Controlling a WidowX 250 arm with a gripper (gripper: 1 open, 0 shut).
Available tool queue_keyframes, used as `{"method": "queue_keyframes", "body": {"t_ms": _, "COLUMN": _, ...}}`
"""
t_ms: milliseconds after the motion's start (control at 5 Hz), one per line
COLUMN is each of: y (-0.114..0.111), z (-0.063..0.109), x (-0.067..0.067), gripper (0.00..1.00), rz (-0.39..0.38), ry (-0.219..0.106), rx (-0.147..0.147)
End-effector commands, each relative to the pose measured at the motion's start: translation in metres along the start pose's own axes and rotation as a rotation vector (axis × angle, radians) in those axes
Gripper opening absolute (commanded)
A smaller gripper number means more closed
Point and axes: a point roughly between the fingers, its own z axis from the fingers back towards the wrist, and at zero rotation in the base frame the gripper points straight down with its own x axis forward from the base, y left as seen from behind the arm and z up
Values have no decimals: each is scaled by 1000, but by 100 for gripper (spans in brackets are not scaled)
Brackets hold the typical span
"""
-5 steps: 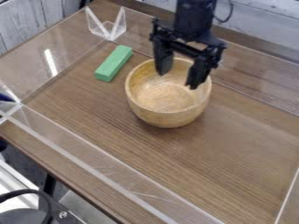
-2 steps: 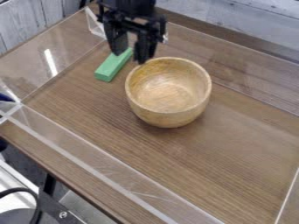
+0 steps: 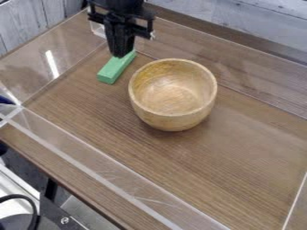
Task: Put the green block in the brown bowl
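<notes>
The green block (image 3: 115,69) lies flat on the wooden table, just left of the brown bowl (image 3: 174,92). My gripper (image 3: 121,52) points straight down over the block's far end. Its black fingers (image 3: 118,40) are drawn together on that end, which they hide. The block still rests on the table. The bowl stands upright with nothing in it, a short way to the right of the gripper.
Clear plastic walls (image 3: 72,171) fence the table (image 3: 228,171) along its front and left edges. A clear plastic stand (image 3: 96,22) sits at the back left, close behind the gripper. Bare wood lies in front of and to the right of the bowl.
The gripper has moved left from over the bowl to the green block's far end. Its fingers, wide apart before, have closed on that end.
</notes>
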Motion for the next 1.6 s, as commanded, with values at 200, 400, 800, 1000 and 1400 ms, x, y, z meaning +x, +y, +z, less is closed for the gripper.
{"method": "queue_keyframes", "body": {"t_ms": 200, "y": 27, "z": -1, "x": 26, "gripper": 0, "rz": 32, "ry": -70, "rx": 17}}
{"method": "queue_keyframes", "body": {"t_ms": 400, "y": 41, "z": -14, "x": 30, "gripper": 0, "rz": 45, "ry": -95, "rx": -6}}
{"method": "queue_keyframes", "body": {"t_ms": 800, "y": 61, "z": -22, "x": 37, "gripper": 0, "rz": 74, "ry": -114, "rx": -14}}
{"method": "queue_keyframes", "body": {"t_ms": 1000, "y": 62, "z": -26, "x": 46, "gripper": 0, "rz": 74, "ry": -94, "rx": 7}}
{"method": "queue_keyframes", "body": {"t_ms": 1400, "y": 62, "z": -38, "x": 59, "gripper": 0, "rz": 62, "ry": -71, "rx": 29}}
